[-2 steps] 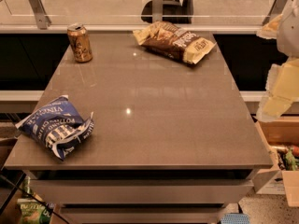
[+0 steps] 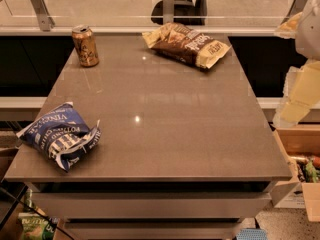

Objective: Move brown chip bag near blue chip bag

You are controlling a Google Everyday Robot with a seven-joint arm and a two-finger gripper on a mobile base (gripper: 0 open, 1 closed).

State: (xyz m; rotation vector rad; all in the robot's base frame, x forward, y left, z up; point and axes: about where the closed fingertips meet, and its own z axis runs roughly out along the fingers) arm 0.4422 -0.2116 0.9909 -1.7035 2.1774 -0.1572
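Observation:
The brown chip bag lies flat at the far right of the grey table, dark brown with cream-yellow ends. The blue chip bag lies crumpled at the table's near left corner, far from the brown bag. My gripper hangs with the white and cream arm at the right edge of the view, beyond the table's right side and apart from both bags. It holds nothing that I can see.
A brown-gold drink can stands upright at the far left of the table. A glass railing with metal posts runs behind the table. A cardboard box with items sits on the floor to the right.

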